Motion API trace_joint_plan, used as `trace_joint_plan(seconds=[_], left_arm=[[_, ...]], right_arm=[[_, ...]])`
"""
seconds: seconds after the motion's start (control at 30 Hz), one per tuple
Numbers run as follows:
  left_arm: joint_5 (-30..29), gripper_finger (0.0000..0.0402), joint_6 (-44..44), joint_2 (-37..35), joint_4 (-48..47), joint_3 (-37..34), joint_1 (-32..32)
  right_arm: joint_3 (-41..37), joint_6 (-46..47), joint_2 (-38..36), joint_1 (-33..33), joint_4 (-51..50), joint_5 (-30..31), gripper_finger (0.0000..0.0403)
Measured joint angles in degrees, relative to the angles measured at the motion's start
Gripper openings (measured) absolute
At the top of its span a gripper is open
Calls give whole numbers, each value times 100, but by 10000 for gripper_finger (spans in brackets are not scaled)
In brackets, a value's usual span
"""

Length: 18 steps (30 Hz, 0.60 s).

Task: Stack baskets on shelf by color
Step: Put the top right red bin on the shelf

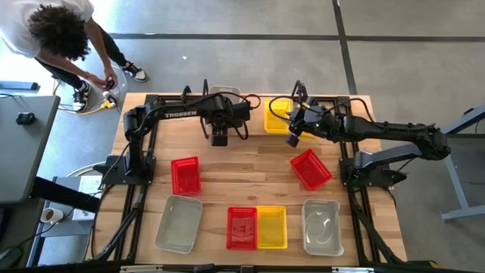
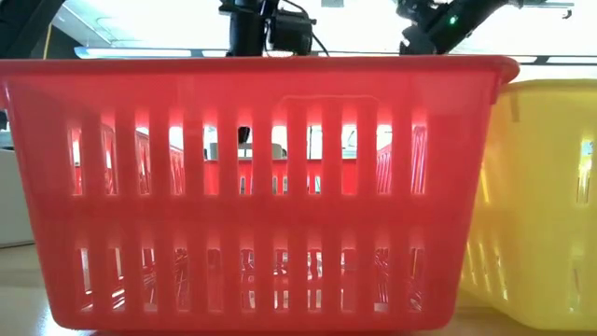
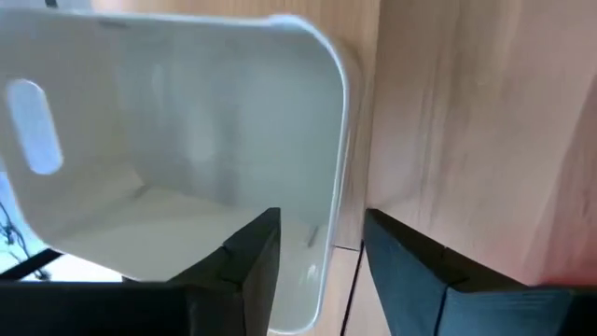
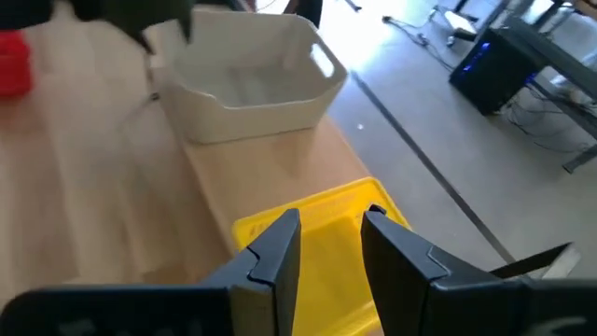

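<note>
Baskets lie scattered over the wooden counter point(image 1: 250, 163), and the yellow basket point(image 1: 277, 115) at the far edge serves as the landmark. Just beside it, on its left, stands a pale translucent basket point(image 4: 247, 79), largely hidden under the left arm in the high view. The left hand point(image 3: 317, 257) hangs at that pale basket's rim, its two fingers standing apart with the basket's wall between them; whether they press the wall cannot be told. The right hand point(image 4: 328, 245) hovers over the yellow basket's right end, its fingers moderately spread, well above the basket's rim, with a gap showing between them and the plastic.

Nearer than the yellow basket, a red basket point(image 1: 311, 168) lies tilted askew, just beside the right arm's base. Well to the landmark's left and nearer, another red basket point(image 1: 186, 175) sits upright by the left arm's base. Along the near edge, farthest from the yellow basket, runs a row: a clear-grey basket point(image 1: 178, 223), a red basket point(image 1: 242, 227) touching a second yellow basket point(image 1: 272, 227), and another clear-grey basket point(image 1: 321, 226). In the low view that red one fills the picture, the yellow one at its side.

Beyond the counter's far left corner, a person point(image 1: 57, 38) bends over cables on the floor.
</note>
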Motion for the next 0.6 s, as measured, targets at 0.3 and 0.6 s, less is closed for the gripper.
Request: trace_joint_plan(seconds=[0.3,0.6], left_arm=[[44,147,-123,-2,-568,925,-286],[740,145,-443,-395,-745,1204,-594]], right_arm=[[947,553,-4,449,-2188,-931,103],[1078,1746,13,1280,-4009,-2130,103]])
